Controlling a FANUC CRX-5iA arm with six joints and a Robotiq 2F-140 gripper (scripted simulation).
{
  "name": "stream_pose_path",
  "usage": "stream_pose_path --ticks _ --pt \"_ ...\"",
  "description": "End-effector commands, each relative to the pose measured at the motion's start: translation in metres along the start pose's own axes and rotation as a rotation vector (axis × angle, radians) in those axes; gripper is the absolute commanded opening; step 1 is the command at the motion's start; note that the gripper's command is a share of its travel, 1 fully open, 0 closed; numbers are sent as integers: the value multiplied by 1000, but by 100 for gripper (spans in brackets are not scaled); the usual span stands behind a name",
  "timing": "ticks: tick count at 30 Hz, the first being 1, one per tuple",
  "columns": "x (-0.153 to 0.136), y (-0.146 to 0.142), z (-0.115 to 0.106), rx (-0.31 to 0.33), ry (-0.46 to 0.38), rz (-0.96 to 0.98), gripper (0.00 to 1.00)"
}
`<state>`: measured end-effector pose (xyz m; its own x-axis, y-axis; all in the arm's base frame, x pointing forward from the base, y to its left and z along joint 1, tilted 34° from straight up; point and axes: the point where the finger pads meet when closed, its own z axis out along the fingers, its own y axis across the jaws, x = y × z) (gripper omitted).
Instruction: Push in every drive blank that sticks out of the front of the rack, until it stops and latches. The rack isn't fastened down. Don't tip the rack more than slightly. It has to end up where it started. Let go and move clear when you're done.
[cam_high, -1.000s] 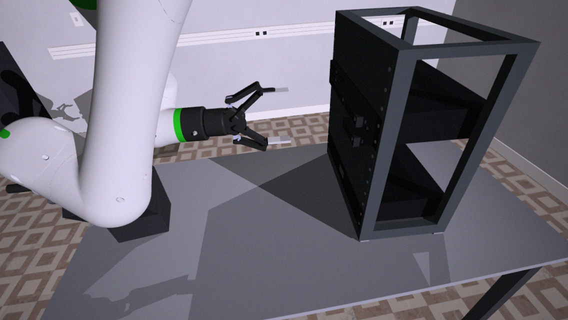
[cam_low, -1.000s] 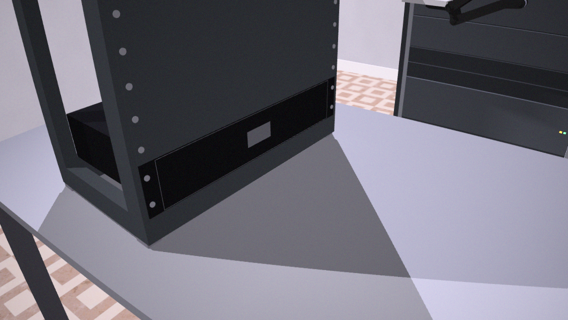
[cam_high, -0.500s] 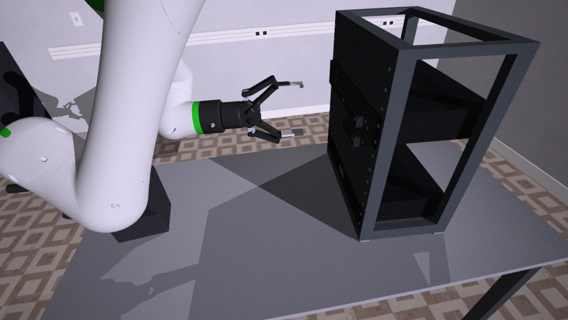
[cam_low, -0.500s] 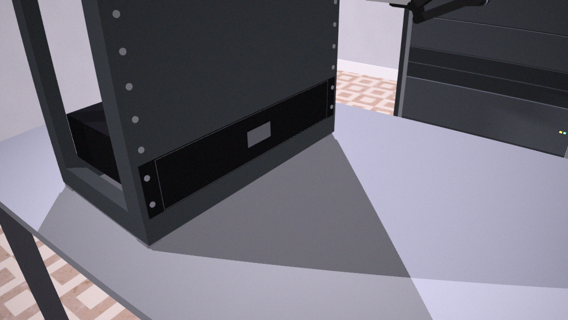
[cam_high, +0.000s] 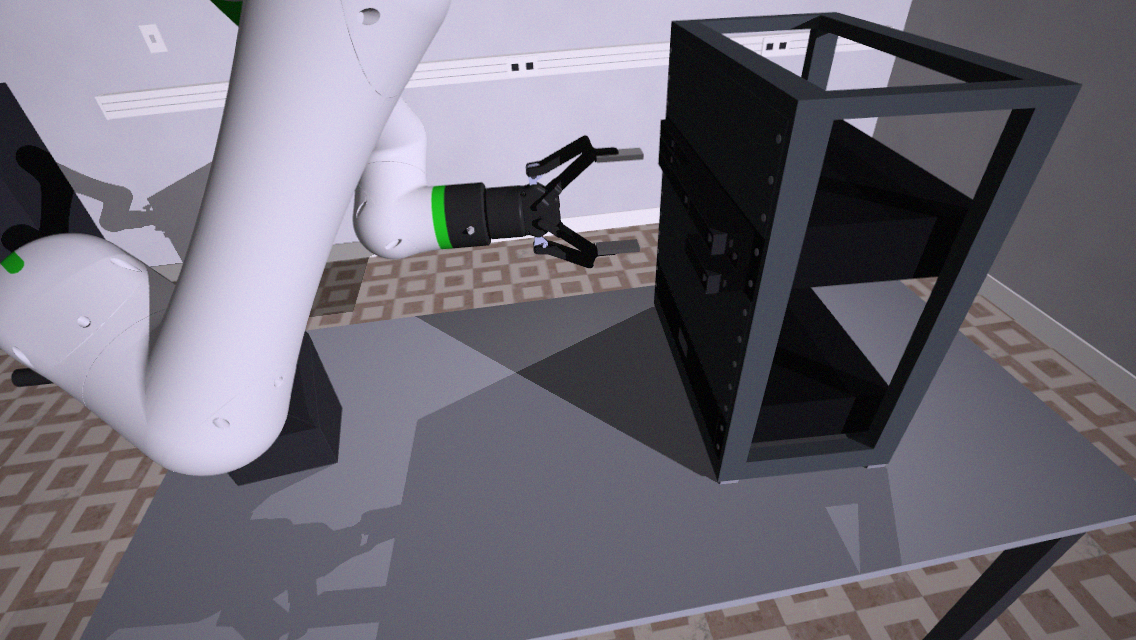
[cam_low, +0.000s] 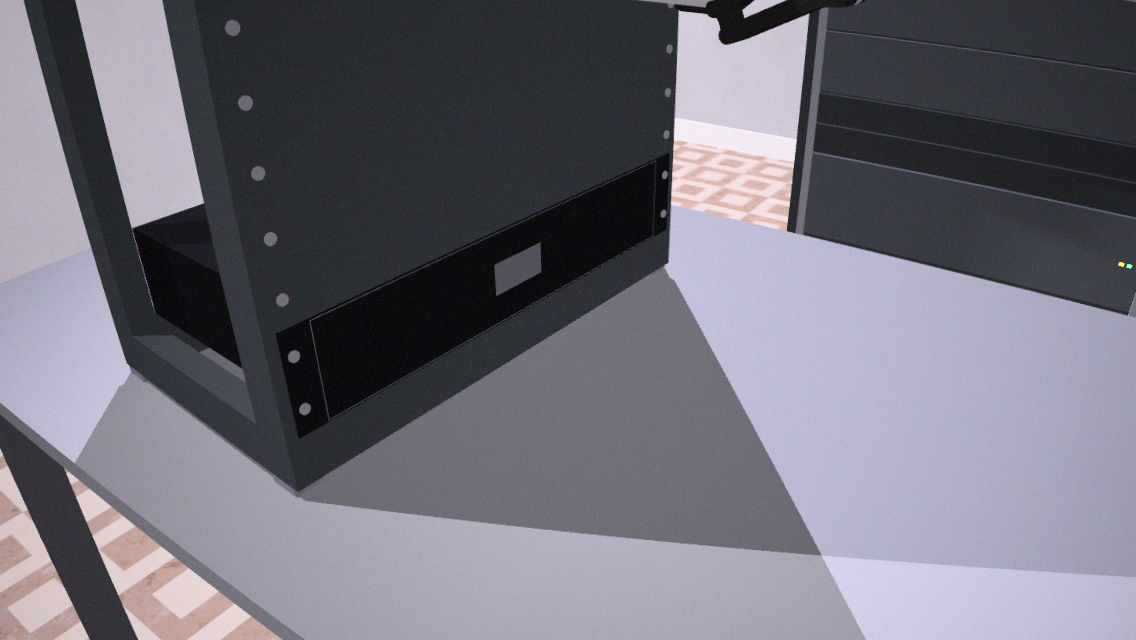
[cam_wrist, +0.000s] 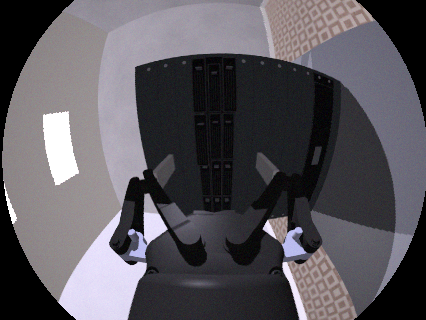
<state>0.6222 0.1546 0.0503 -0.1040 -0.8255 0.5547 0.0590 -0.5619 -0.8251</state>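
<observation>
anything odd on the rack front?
Yes. Two small drive blanks stick out of the rack front at mid-height, proud of the flat panel around them. The rack itself stands upright on the table. The open, empty claw is near the front, not touching.

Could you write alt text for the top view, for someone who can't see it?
A white robot arm holds its open, empty gripper level, just short of the front of a tall black rack standing on a grey table. Two small blocks stick out of the rack's front, lower than the gripper.
</observation>
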Motion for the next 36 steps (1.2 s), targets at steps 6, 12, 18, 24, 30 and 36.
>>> stream_pose_path --ticks 6,12,18,24,30,36 --pt "-7 -1 9 1 0 1 100" --pt "-7 -1 9 1 0 1 100" --pt "-7 -1 9 1 0 1 100" --pt "-7 -1 9 1 0 1 100" --pt "-7 -1 9 1 0 1 100" --pt "-7 -1 9 1 0 1 100"
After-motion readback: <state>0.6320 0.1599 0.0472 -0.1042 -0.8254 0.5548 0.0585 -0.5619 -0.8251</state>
